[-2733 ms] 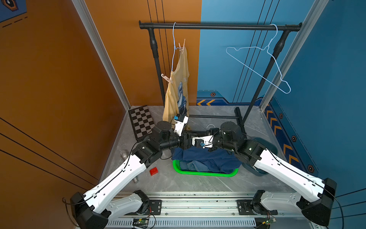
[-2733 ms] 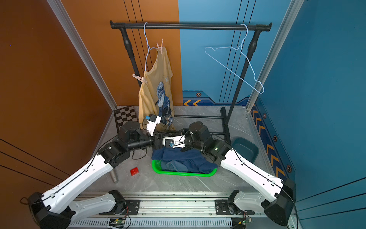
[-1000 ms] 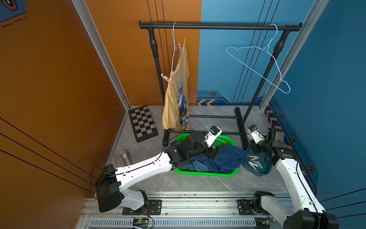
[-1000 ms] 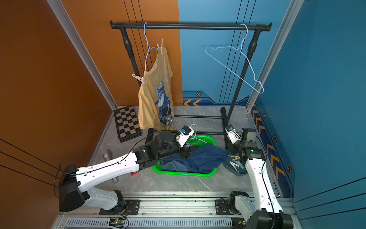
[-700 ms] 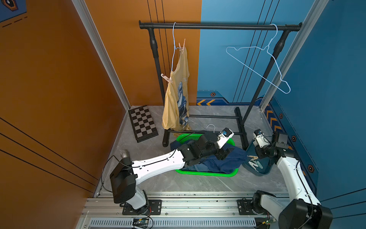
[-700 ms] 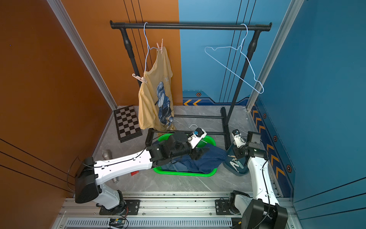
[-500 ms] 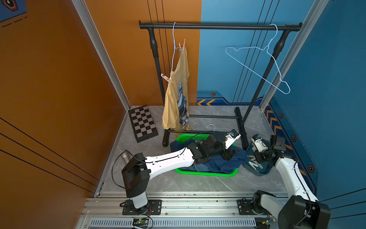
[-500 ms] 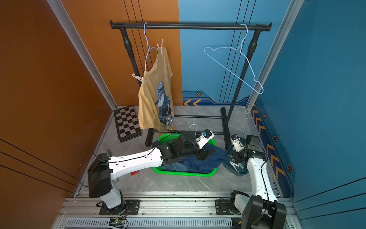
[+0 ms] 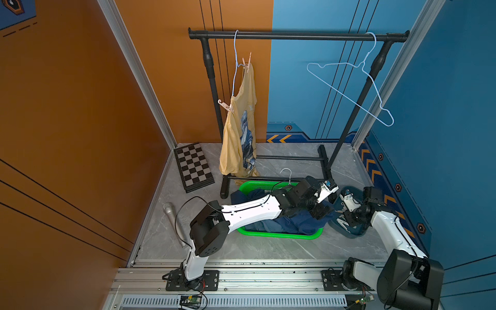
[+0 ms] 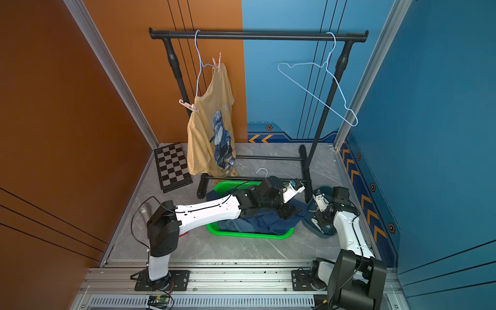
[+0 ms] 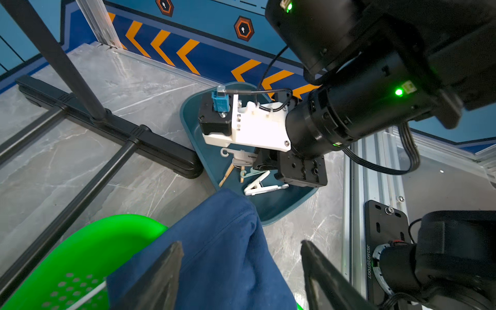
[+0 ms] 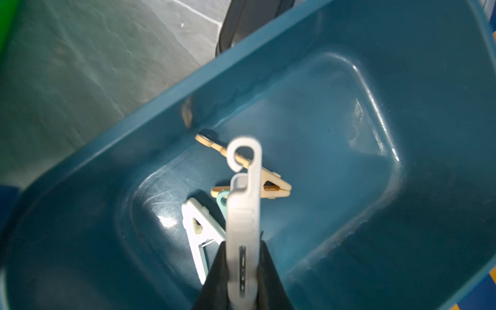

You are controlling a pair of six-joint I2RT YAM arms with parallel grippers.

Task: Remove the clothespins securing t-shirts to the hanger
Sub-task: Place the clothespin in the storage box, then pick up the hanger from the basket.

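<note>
Our right tool is pinched narrow on a white clothespin and hangs it over the blue tub. Our left tool stands wide, astride a fold of the blue shirt without clamping it.

Largest first: the yellow shirt, at 11 o'clock from the green basket, is held to its hanger by two pink clothespins. We judge that freeing one may let it swing or slide off.

The blue shirt spills over the basket rim towards 3 o'clock, where the tub sits on the desk. If the left tool drags it, it may cover the tub. Both arms crowd that spot, so a careless lift could knock them together.

Smallest: on release the white clothespin may catch on the tool, or bounce off the loose clothespins in the tub.
</note>
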